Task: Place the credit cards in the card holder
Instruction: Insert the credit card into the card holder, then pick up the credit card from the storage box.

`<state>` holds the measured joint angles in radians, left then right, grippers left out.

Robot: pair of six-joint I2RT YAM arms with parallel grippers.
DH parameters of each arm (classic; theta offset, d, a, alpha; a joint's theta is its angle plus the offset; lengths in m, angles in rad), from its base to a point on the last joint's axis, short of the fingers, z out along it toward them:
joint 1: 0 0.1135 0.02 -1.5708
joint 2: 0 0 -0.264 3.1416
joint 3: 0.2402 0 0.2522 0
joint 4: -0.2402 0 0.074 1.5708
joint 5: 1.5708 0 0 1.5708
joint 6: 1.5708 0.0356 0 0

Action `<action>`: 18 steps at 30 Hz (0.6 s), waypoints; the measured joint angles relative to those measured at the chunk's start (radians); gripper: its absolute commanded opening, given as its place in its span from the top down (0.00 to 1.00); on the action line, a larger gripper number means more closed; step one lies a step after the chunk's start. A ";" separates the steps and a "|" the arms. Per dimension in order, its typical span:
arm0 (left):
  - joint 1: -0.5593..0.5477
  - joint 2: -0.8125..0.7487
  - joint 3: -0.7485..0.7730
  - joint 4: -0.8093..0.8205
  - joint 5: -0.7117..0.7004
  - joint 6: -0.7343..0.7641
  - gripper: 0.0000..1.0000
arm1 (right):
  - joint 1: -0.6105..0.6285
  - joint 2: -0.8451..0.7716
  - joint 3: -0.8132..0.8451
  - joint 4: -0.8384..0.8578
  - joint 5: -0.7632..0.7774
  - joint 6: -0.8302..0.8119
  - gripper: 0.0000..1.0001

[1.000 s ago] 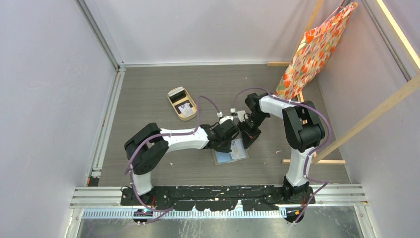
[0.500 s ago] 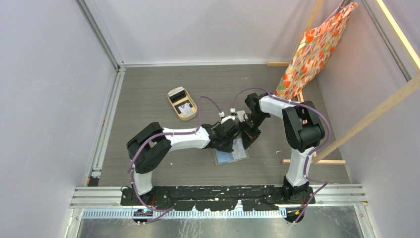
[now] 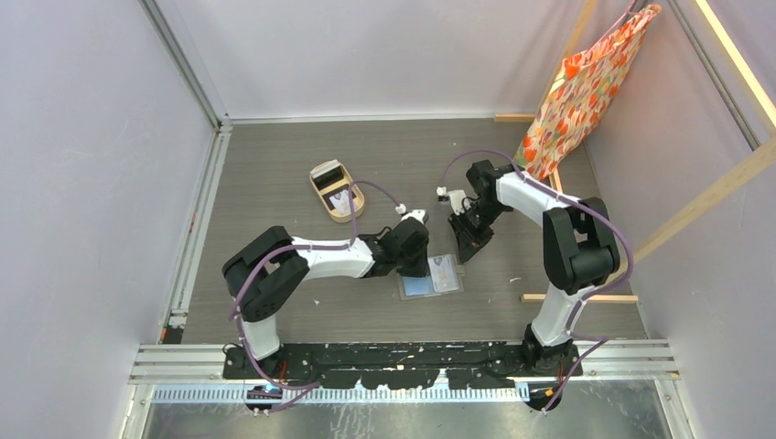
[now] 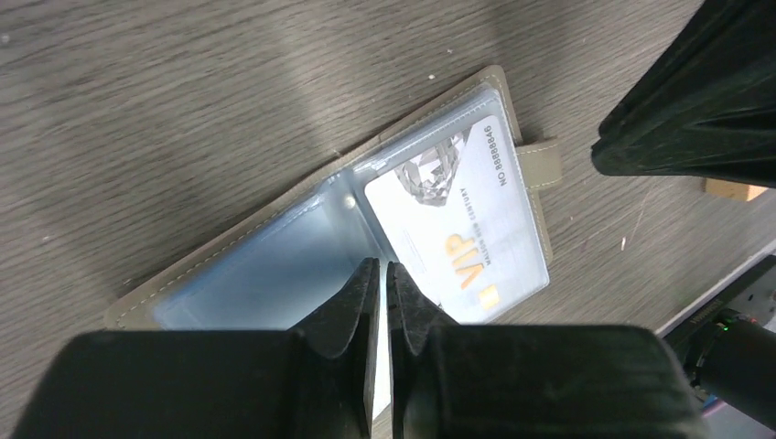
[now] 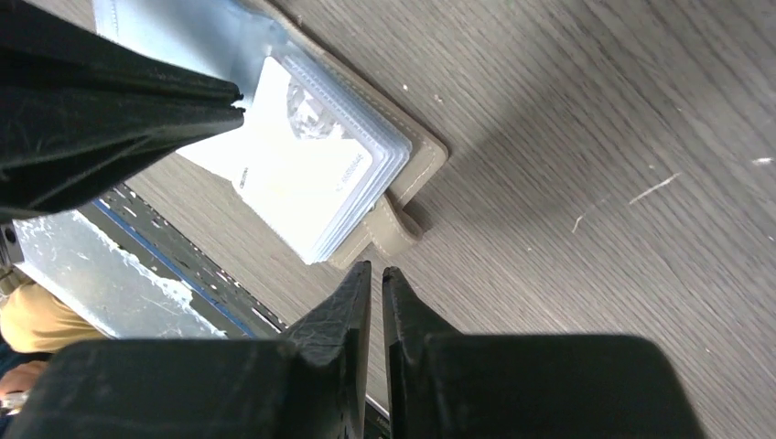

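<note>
The card holder (image 3: 430, 274) lies open on the grey table, pale clear-bluish sleeves up. A white VIP credit card (image 4: 458, 219) sits in its right-hand sleeve, beside the snap tab (image 4: 542, 163). My left gripper (image 4: 382, 265) is shut, its tips over the sleeves near the fold; I cannot tell whether they pinch a sleeve. My right gripper (image 5: 376, 270) hangs just off the holder's (image 5: 416, 151) tab side, jaws all but together with a thin slit and nothing between them. More credit cards, one black (image 3: 328, 174) and one pale (image 3: 343, 198), lie in the tan tray (image 3: 314, 183).
A patterned cloth bag (image 3: 581, 87) hangs from a wooden frame (image 3: 705, 201) at the back right. A wood strip (image 3: 576, 297) lies on the table by the right arm's base. White walls close in left, back and right.
My right gripper has pulled back up and to the right, off the holder, leaving the white card in the sleeve. The left arm has shifted slightly left.
</note>
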<state>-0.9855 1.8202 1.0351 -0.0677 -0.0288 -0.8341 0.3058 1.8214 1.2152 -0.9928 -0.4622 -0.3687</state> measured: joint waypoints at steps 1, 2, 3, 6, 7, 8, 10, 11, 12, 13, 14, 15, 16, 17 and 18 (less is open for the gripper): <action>0.002 -0.009 -0.013 0.018 0.002 0.002 0.90 | -0.004 -0.016 0.000 -0.002 -0.001 -0.005 0.84; 0.005 -0.023 -0.030 0.035 0.003 0.005 0.89 | -0.006 -0.029 0.000 -0.004 -0.004 -0.012 0.84; 0.007 -0.041 -0.047 0.049 0.003 0.008 0.89 | -0.007 -0.043 0.000 -0.007 -0.008 -0.022 0.83; 0.018 -0.116 -0.102 0.087 0.003 0.031 0.86 | -0.010 -0.082 0.000 -0.026 -0.029 -0.052 0.83; 0.021 -0.158 -0.127 0.100 0.001 0.047 0.83 | -0.015 -0.100 -0.001 -0.035 -0.044 -0.067 0.83; 0.023 -0.185 -0.139 0.103 -0.002 0.061 0.79 | -0.019 -0.113 -0.001 -0.040 -0.055 -0.075 0.83; 0.031 -0.270 -0.171 0.109 -0.016 0.110 0.67 | -0.039 -0.161 -0.001 -0.060 -0.095 -0.106 0.81; 0.036 -0.320 -0.184 0.109 -0.027 0.139 0.63 | -0.052 -0.185 -0.001 -0.066 -0.111 -0.119 0.79; 0.041 -0.359 -0.190 0.108 -0.035 0.170 0.59 | -0.070 -0.218 0.000 -0.074 -0.132 -0.135 0.78; 0.050 -0.403 -0.193 0.104 -0.043 0.208 0.56 | -0.087 -0.254 0.000 -0.082 -0.153 -0.152 0.77; 0.060 -0.443 -0.193 0.101 -0.050 0.250 0.52 | -0.099 -0.286 0.000 -0.087 -0.169 -0.164 0.75; 0.071 -0.476 -0.192 0.100 -0.055 0.291 0.49 | -0.109 -0.314 0.000 -0.090 -0.182 -0.176 0.73; 0.087 -0.510 -0.190 0.093 -0.059 0.332 0.46 | -0.117 -0.347 0.002 -0.092 -0.196 -0.186 0.71; 0.105 -0.540 -0.185 0.081 -0.062 0.375 0.43 | -0.120 -0.375 0.005 -0.093 -0.209 -0.194 0.66; 0.127 -0.563 -0.180 0.065 -0.067 0.410 0.38 | -0.119 -0.398 0.010 -0.094 -0.225 -0.201 0.61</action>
<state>-0.8589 1.2568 0.8551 -0.0029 -0.0959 -0.4244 0.1864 1.4231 1.2255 -1.0870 -0.6872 -0.5701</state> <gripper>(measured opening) 0.527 0.279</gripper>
